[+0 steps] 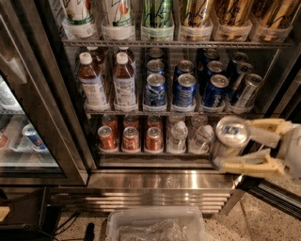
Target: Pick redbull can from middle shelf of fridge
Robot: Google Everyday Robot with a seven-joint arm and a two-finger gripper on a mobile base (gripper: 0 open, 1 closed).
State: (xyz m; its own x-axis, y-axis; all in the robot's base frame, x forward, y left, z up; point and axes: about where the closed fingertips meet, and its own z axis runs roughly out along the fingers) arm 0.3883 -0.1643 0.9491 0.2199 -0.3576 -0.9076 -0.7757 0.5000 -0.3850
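My gripper (225,147) is at the right of the camera view, in front of the fridge's (160,181) lower right corner. Its cream fingers (244,165) are shut on a slim silver redbull can (230,134) with a shiny top, held clear of the shelves. More slim silver-and-blue redbull cans (246,89) stand at the right end of the middle shelf (164,112), next to wider blue cans (184,89).
Brown bottles (92,80) stand at the left of the middle shelf. Red cans (130,138) and clear bottles (178,135) fill the tier below, tall colourful cans (158,14) the tier above. A second cooler (23,136) is at left, a clear plastic bin (155,226) on the floor.
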